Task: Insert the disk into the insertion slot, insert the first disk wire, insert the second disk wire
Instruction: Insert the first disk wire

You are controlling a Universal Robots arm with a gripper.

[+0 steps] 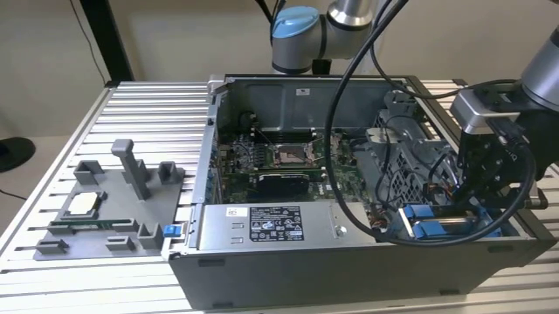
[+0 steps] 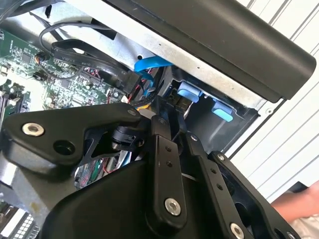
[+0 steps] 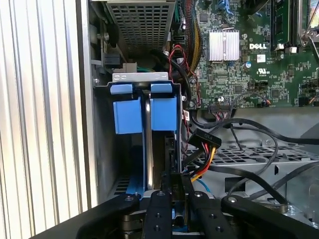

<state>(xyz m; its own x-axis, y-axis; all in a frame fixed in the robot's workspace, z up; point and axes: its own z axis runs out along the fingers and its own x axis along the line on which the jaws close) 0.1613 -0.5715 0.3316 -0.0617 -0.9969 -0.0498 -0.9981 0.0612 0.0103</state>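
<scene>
Ribbed metal bench (image 1: 140,104), open computer case (image 1: 349,268): disk (image 3: 163,117) seated on edge at case's front corner, claw (image 3: 175,181) close over it, grip impossible to tell; looks stiff, fairly heavy, shock-sensitive, wants holding by blue frame (image 3: 127,117) edges.

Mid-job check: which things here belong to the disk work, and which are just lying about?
In the job: disk in its blue carrier; black wire plug with red and yellow leads; gripper, close by the disk.
Lying about: grey parts tray; power-supply box; motherboard.
</scene>
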